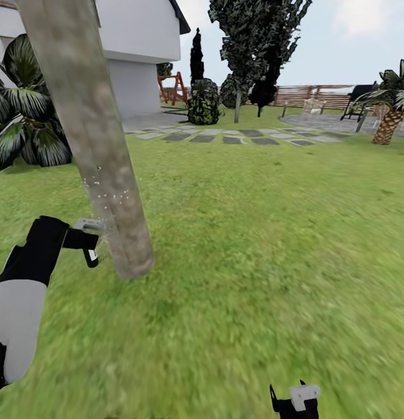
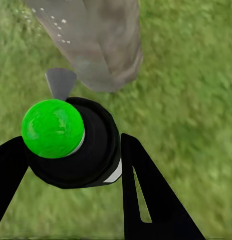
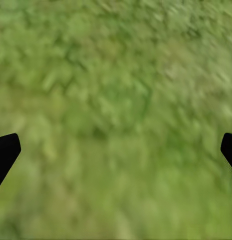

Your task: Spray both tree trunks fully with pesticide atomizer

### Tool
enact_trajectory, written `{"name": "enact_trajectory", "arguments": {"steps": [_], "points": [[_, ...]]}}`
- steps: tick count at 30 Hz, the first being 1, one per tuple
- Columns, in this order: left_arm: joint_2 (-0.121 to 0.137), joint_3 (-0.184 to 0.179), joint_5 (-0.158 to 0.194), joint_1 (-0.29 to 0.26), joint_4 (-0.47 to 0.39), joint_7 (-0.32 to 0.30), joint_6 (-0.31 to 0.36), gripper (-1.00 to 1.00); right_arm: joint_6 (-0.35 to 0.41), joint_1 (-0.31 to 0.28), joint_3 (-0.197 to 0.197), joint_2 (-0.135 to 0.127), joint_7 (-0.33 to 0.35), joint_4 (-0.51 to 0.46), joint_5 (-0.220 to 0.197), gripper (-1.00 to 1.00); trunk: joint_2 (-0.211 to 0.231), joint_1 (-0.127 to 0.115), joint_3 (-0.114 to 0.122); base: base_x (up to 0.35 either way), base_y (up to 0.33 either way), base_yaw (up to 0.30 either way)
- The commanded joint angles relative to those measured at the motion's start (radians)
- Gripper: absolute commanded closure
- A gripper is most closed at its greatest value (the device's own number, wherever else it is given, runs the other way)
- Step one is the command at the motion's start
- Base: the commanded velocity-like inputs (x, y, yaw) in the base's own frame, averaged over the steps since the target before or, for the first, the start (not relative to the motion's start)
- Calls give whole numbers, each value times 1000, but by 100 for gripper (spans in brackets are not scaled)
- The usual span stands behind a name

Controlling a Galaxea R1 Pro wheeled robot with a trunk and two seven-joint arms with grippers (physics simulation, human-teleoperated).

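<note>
Your left end effector [image 2: 70, 150] is pinching the pesticide atomizer [image 2: 78, 145], its green-capped black top facing the wrist camera. The nozzle sits just beside the tree trunk [image 1: 91, 128], which carries white droplet specks. Your right end effector [image 3: 116, 150] hangs spread above the lawn [image 1: 272, 233].

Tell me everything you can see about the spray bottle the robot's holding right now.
The pesticide atomizer sits between the left gripper jaws, which are shut on it. From the wrist it shows a black rounded top with a bright green ball-like cap, a sliver of white body, and a grey nozzle pointing at the tree trunk close ahead. In the head view a pale part of it lies right beside the trunk, near small white flecks.
</note>
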Motion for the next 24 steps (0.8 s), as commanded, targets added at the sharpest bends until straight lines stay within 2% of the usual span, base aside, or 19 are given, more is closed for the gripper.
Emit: {"name": "enact_trajectory", "arguments": {"steps": [1, 3, 5, 8, 17, 19, 21, 23, 24], "points": [[2, 0, 1, 1, 1, 0, 0, 100, 0, 0, 0, 0, 0, 0, 0, -100, 0, 0, 0, 0, -273, 278], [6, 2, 1, 12, 3, 10, 0, 100, 0, 0, 0, 0, 0, 0, 0, -100, 0, 0, 0, 0, -273, 278], [5, 11, 3, 30, 3, 67, -3, 100, 0, 0, 0, 0, 0, 0, 0, -100, 0, 0, 0, 0, -273, 145], [-2, 13, 6, 34, 2, 94, -3, 100, 0, 0, 0, 0, 0, 0, 0, -100, 0, 0, 0, 0, -273, 34], [-66, 14, 6, 36, 2, 102, -4, 100, 0, 0, -1, 0, 0, 0, 0, -100, 0, 0, 0, 0, -273, 2], [-59, 17, 6, 36, 3, 102, -4, 100, 0, 0, -1, 0, 0, 0, 0, -100, 0, 0, 0, 0, -273, 0], [-47, 49, 3, 37, 3, 104, -6, 100, 0, 0, -1, 0, 0, 0, 0, -100, 0, 0, 0, 0, -273, 0], [-23, 96, 1, 45, 3, 105, -9, 100, 0, 0, -1, 0, 0, 0, 0, -100, 0, 0, 0, 0, -273, 0], [-9, 108, 1, 48, 4, 108, -10, 100, 0, 0, 0, 0, 0, 0, 0, -100, 0, 0, 0, 0, -273, 6]]}}
